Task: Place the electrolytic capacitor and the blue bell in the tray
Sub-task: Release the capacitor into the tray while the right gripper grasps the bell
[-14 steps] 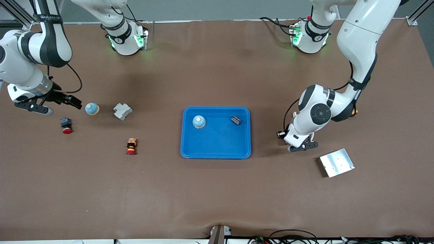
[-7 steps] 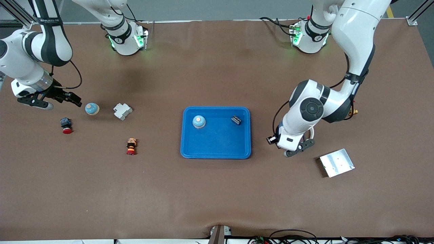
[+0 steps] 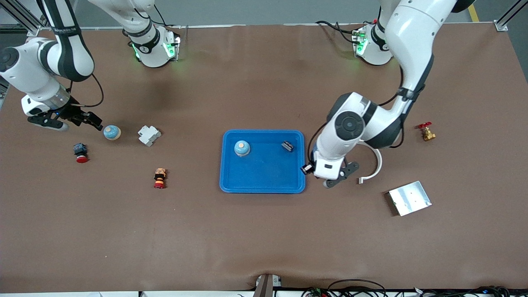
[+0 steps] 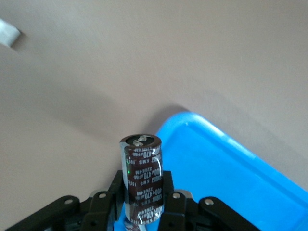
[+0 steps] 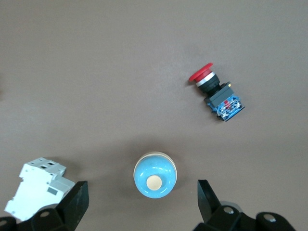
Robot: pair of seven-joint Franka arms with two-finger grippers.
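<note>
The blue tray [image 3: 264, 190] lies mid-table, and its corner shows in the left wrist view [image 4: 231, 168]. One blue bell [image 3: 242, 148] sits inside it. A second blue bell [image 3: 111, 132] stands on the table toward the right arm's end. My right gripper [image 3: 91, 120] is open beside it, and the bell [image 5: 155, 174] lies below the spread fingers [image 5: 77, 199]. My left gripper [image 3: 336, 178] hangs just off the tray's edge. It is shut on the electrolytic capacitor [image 4: 142, 178], a dark brown can with a silver top.
A small dark part [image 3: 287, 146] lies in the tray. Near the right gripper are a red push-button [image 3: 81, 152], a white breaker [image 3: 149, 135] and an orange-red button stack [image 3: 159, 177]. Toward the left arm's end lie a silver plate [image 3: 409, 198], a brass valve [image 3: 426, 132] and a white curved piece [image 3: 378, 154].
The left arm has carried the capacitor toward the tray, uncovering the brass valve and the white curved piece. The right gripper has shifted closer to the bell on the table.
</note>
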